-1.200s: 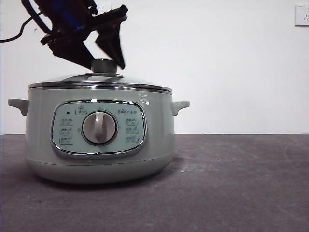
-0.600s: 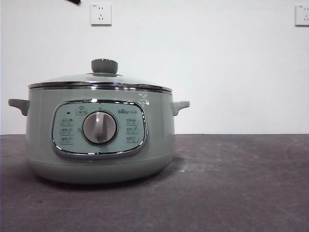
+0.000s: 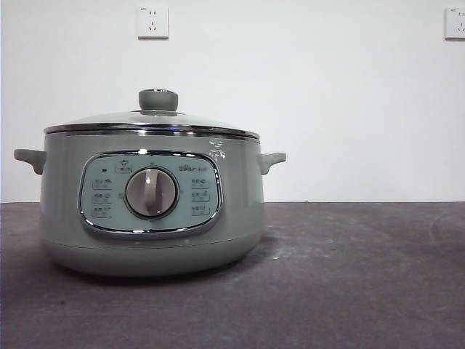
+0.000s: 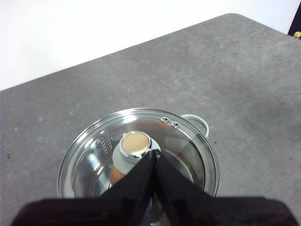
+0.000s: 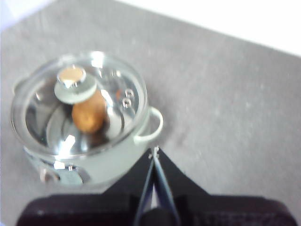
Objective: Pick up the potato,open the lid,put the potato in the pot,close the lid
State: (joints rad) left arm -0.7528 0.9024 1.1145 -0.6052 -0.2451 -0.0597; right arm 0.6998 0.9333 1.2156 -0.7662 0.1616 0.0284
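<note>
Table (image 3: 349, 291): dark grey, matte, faintly mottled surface filling the near part of the front view, with paler scuffed patches to the right.
Wall (image 3: 327, 109): plain white, behind the table's far edge.
Left wall socket (image 3: 152, 22): white square plate high on the wall, left of centre.
Right wall socket (image 3: 455, 22): white plate at the top right, partly cut off by the picture's edge.

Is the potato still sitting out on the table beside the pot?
No; the right wrist view shows the potato inside the pot, seen through the closed glass lid.
</note>
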